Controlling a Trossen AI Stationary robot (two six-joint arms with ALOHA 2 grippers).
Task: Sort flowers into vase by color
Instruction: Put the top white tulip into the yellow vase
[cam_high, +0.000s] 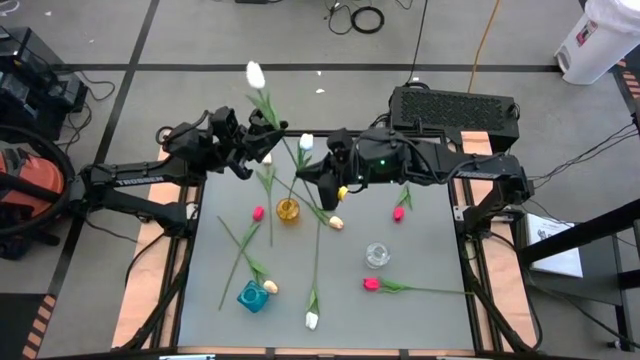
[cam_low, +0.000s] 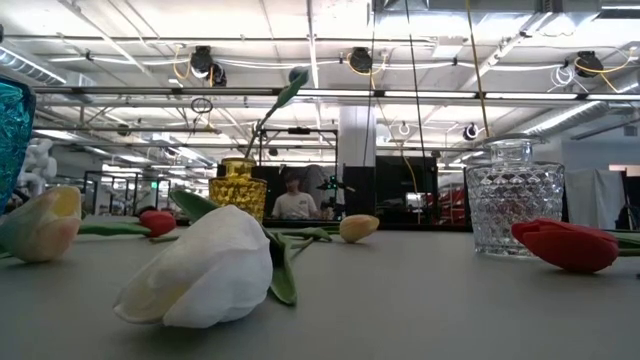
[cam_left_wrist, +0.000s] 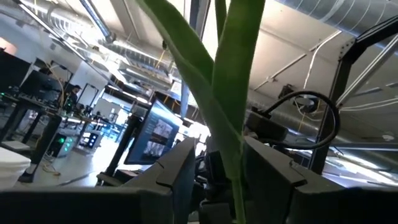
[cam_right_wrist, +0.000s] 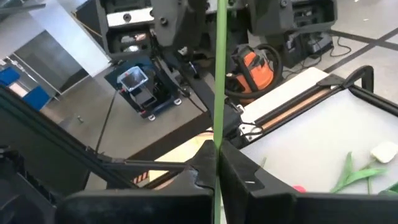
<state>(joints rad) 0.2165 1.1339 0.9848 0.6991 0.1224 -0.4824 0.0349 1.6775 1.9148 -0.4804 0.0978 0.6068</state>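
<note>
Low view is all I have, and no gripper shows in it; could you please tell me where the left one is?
Observer: The left gripper is up at the table's far edge, part open around a white tulip's stem, with the head out past the edge.
Operator: Thank you. And the right one?
Observer: The right gripper is close beside it, over the far part of the table, shut on a thin green stem.
</note>
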